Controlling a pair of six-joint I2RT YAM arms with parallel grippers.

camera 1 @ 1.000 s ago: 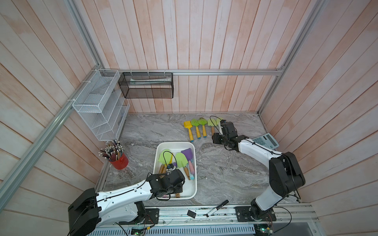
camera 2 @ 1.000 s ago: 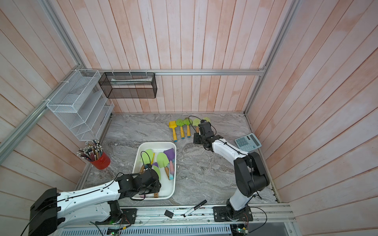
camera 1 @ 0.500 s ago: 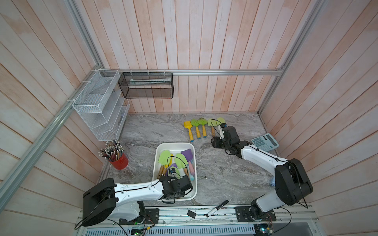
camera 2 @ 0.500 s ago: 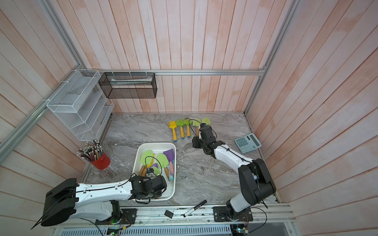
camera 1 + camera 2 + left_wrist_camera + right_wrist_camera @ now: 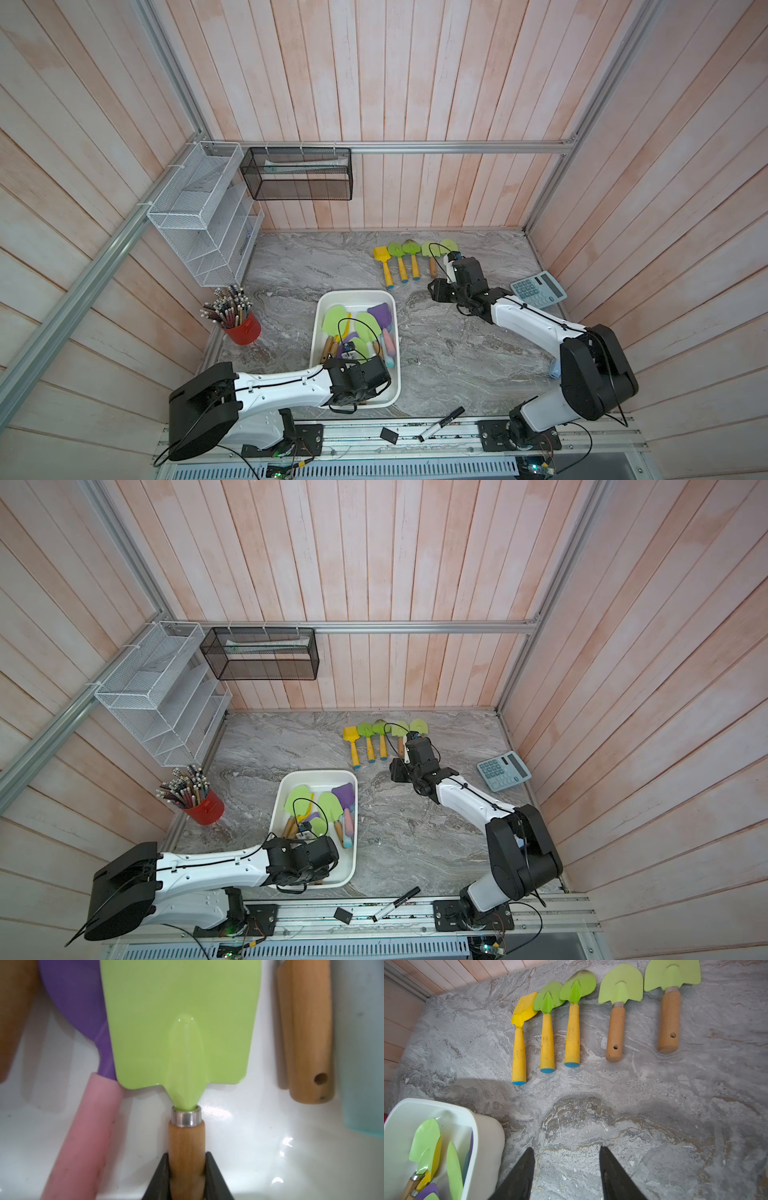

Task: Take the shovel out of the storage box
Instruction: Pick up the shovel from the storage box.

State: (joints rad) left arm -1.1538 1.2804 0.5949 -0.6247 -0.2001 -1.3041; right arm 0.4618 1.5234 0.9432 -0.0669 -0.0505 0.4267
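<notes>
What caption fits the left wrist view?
The left gripper grips the green shovel by its wooden handle, inside the storage box.

Inside the storage box (image 5: pixel 357 293) room is tight. The green shovel (image 5: pixel 180 1032) clamped in the left gripper (image 5: pixel 187 1169) has a pink handle (image 5: pixel 83 1136) just beside it on one side. A wooden handle (image 5: pixel 307 1043) lies near the other, across a strip of bare white floor. Bare table (image 5: pixel 654 1105) lies open beneath the right gripper (image 5: pixel 566 1159), whose jaws are parted, with the laid-out shovels (image 5: pixel 572 1032) beyond.
</notes>
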